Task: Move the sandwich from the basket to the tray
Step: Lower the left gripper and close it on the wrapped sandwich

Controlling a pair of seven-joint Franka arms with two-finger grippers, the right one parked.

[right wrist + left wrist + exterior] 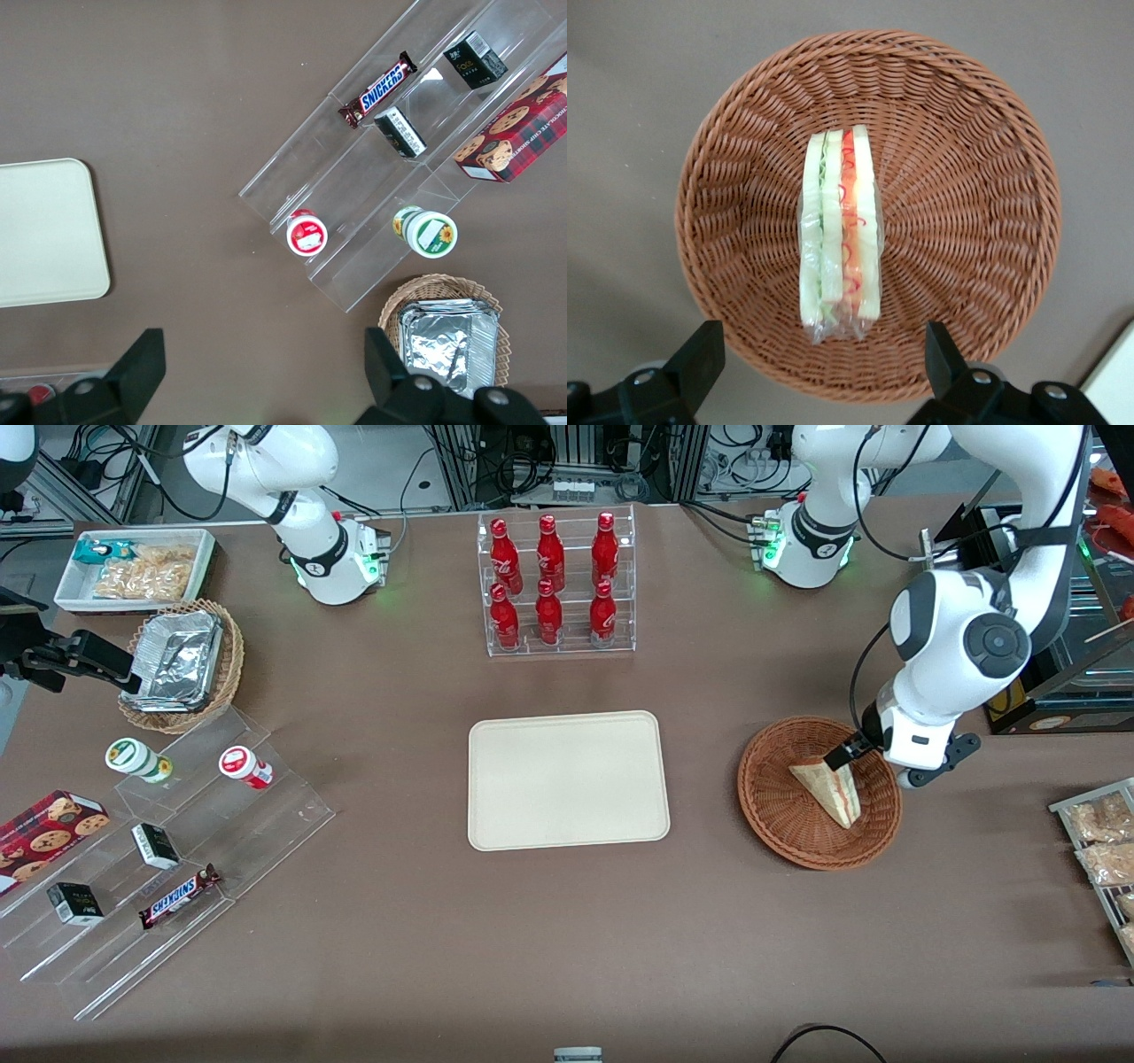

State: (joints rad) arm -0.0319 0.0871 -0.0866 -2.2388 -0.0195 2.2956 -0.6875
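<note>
The sandwich (831,790), a wrapped pale wedge with red and green filling, lies in the round reddish-brown basket (780,824) toward the working arm's end of the table. In the left wrist view the sandwich (840,230) lies near the middle of the basket (966,177). My left gripper (873,766) hovers over the basket's part farther from the front camera, well above the sandwich. It is open and empty (822,345), its fingers apart. The beige tray (567,779) lies flat mid-table, nothing on it.
A clear rack of red bottles (556,584) stands farther from the front camera than the tray. Clear stepped shelves with snacks (159,850), a tan basket of foil containers (182,664) and a white bin (133,567) lie toward the parked arm's end. Bagged snacks (1103,841) lie beside the basket.
</note>
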